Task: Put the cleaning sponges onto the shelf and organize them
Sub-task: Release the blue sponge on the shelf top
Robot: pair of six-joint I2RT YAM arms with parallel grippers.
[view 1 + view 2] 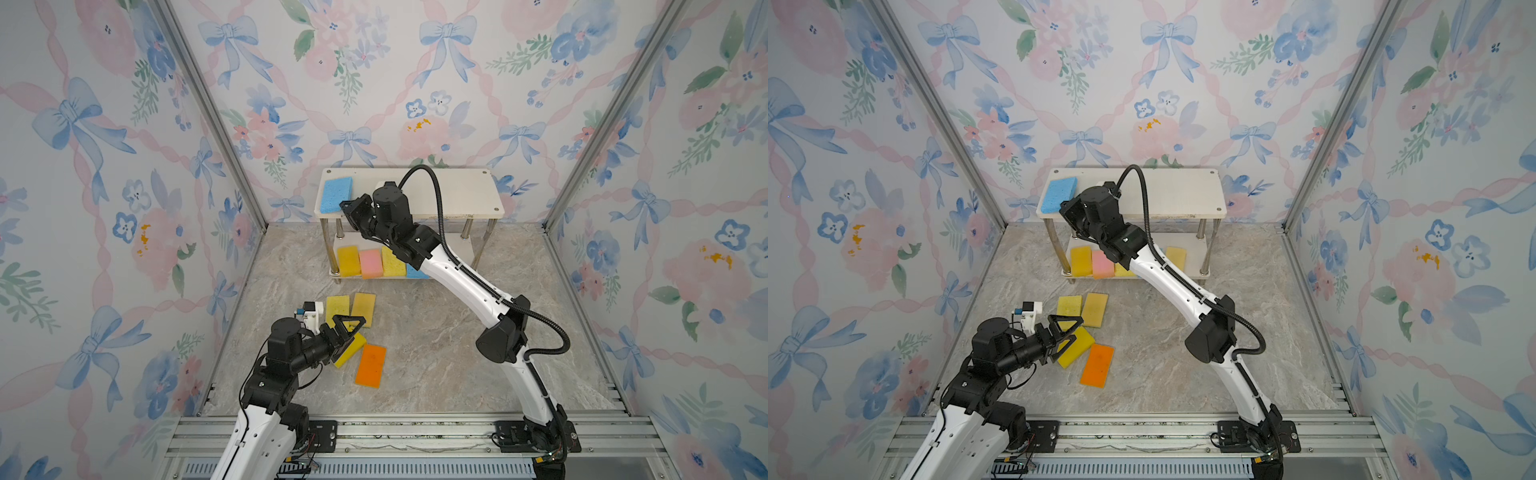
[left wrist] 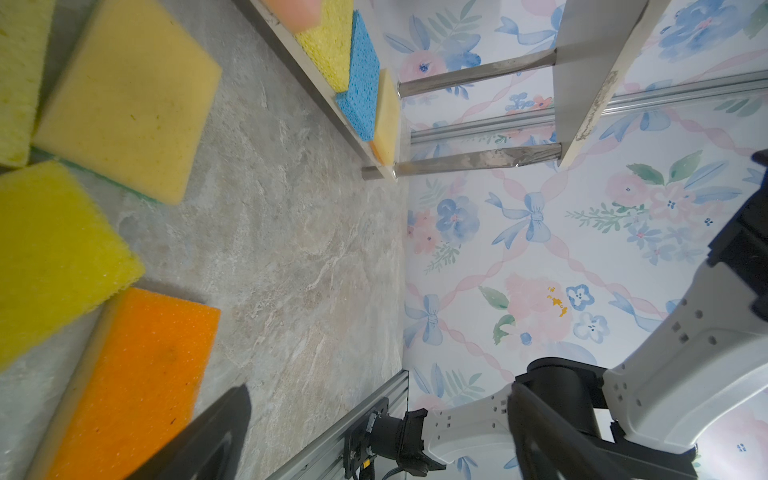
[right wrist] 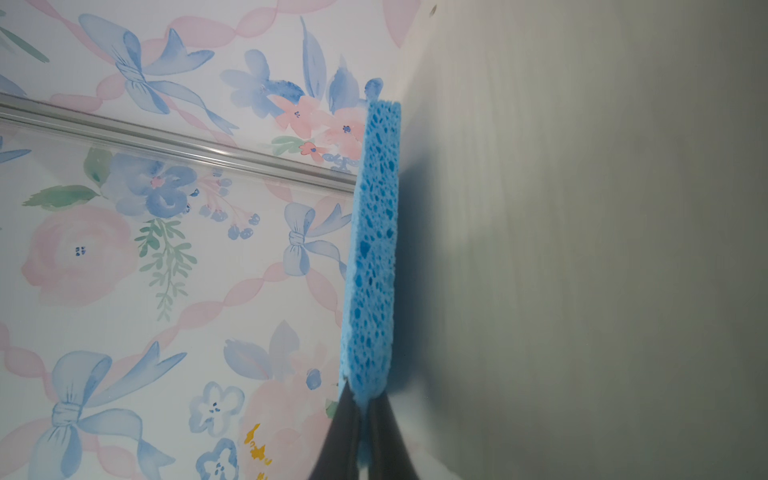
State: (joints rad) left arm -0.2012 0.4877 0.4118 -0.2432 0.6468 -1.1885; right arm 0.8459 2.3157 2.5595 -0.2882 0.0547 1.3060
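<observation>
The shelf (image 1: 457,195) (image 1: 1175,191) stands at the back wall. A blue sponge (image 1: 336,194) (image 1: 1059,194) (image 3: 374,249) lies on the left end of its top board, and my right gripper (image 1: 347,208) (image 1: 1065,208) (image 3: 361,399) is shut on its near end. On the lower board sit a yellow sponge (image 1: 349,260), a pink one (image 1: 371,262), another yellow (image 1: 392,262), a blue one (image 2: 361,79) and a tan one (image 1: 1176,255). My left gripper (image 1: 351,334) (image 1: 1069,332) (image 2: 374,415) hangs open over a bright yellow sponge (image 1: 351,351) (image 2: 54,257) on the floor.
On the marble floor near the left gripper lie an orange sponge (image 1: 370,365) (image 2: 137,374), a pale yellow one (image 1: 337,309) and a tan one (image 1: 363,309) (image 2: 129,99). The right arm (image 1: 457,282) reaches across in front of the shelf's lower board. Papered walls close in three sides.
</observation>
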